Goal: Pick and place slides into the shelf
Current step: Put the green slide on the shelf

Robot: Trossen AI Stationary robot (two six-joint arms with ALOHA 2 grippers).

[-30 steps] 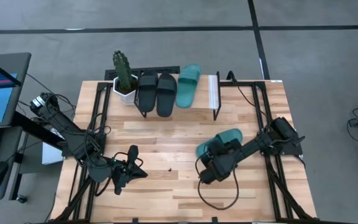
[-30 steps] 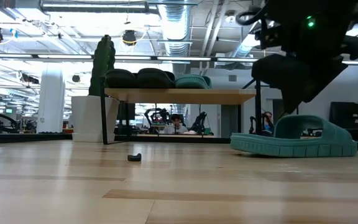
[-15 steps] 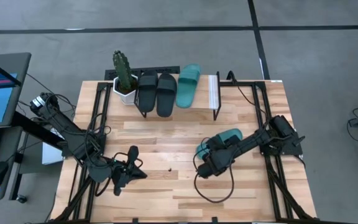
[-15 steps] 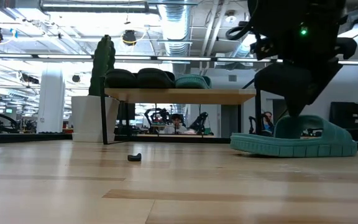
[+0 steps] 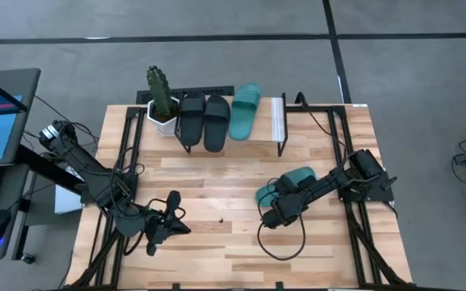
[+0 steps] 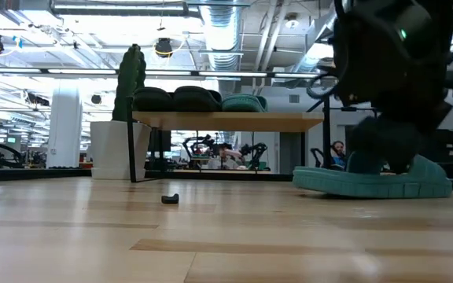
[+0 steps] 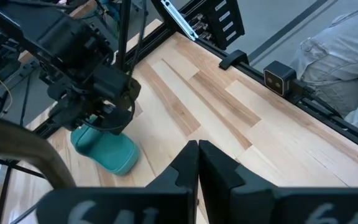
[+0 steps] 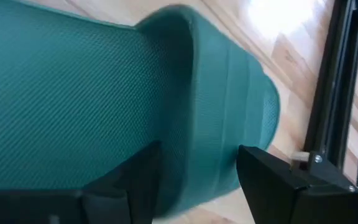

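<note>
Left gripper point(image 5: 162, 227): waits raised over the desk point(image 5: 217, 246) near its front-left corner, fingers point(image 7: 199, 163) pressed together, holding nothing.

Cactus point(image 5: 159, 90): in a white pot at the desk's back-left corner, just beside the shelf's left end.

Shelf point(image 5: 277, 118): along the back edge of the desk, black frame with a light wood panel. It carries, left to right, two black slides point(image 5: 204, 119) side by side and one teal slide on the shelf point(image 5: 244, 110) (slightly askew, toe toward the back edge).

Small dark object point(image 5: 221, 218): lying loose on the desk between the two grippers, toward the front; too small to tell what it is.

Second teal slide point(image 5: 295, 179): flat on the desk, right of centre, well apart from the shelf.

Right gripper point(image 5: 277, 208): down at the strap of this slide, fingers point(image 8: 272, 180) half open on either side of the strap (the wrist view shows the teal rubber between them); whether they press on it cannot be told.
</note>
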